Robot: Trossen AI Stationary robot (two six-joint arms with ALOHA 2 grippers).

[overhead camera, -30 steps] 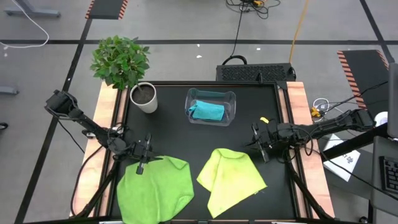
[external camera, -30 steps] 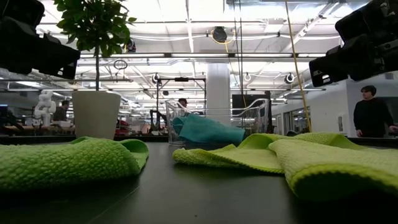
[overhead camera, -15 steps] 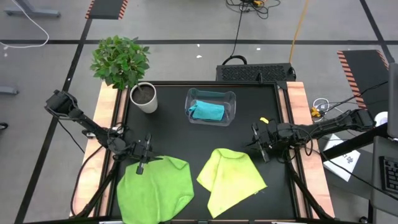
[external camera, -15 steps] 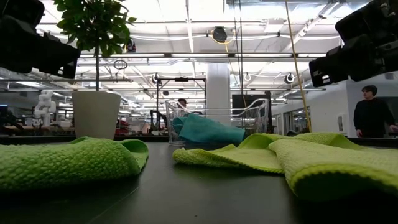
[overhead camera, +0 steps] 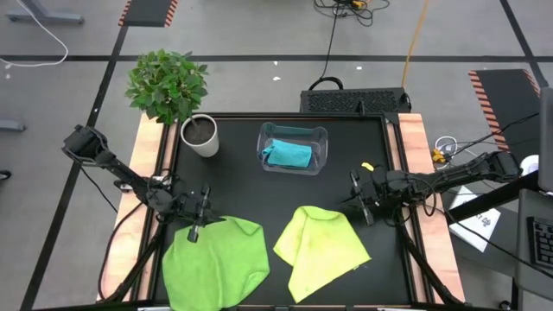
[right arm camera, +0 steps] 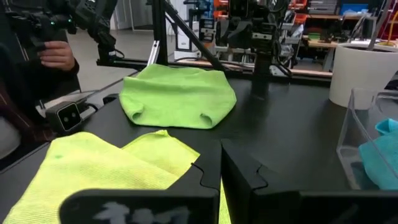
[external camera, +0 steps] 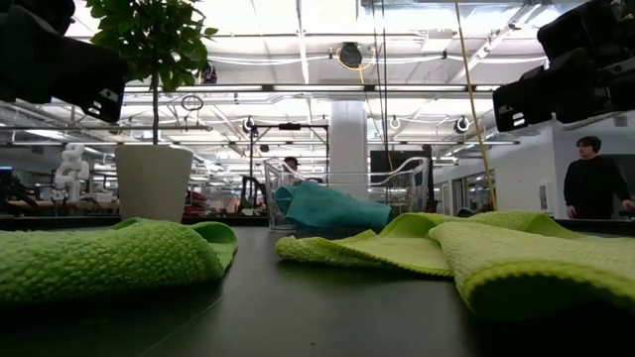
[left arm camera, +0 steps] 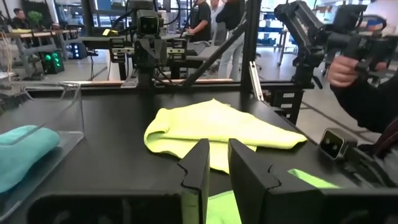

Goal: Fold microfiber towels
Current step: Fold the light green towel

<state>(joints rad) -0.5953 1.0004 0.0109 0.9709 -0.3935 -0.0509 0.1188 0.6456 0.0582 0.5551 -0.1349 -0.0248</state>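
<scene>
A bright green towel (overhead camera: 218,262) lies rumpled at the table's near left, a pale yellow-green towel (overhead camera: 321,250) spread loosely beside it, apart. A turquoise towel (overhead camera: 288,154), apparently folded, sits inside the clear bin (overhead camera: 321,136).

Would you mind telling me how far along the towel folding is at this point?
Possibly done: the turquoise towel lies bunched in the clear bin. In hand: nothing gripped; the left gripper hovers, slightly open, at the bright green towel's far corner. The right gripper, shut, waits beside the pale yellow-green towel. Left: both green towels look rumpled and need neat folds.
</scene>
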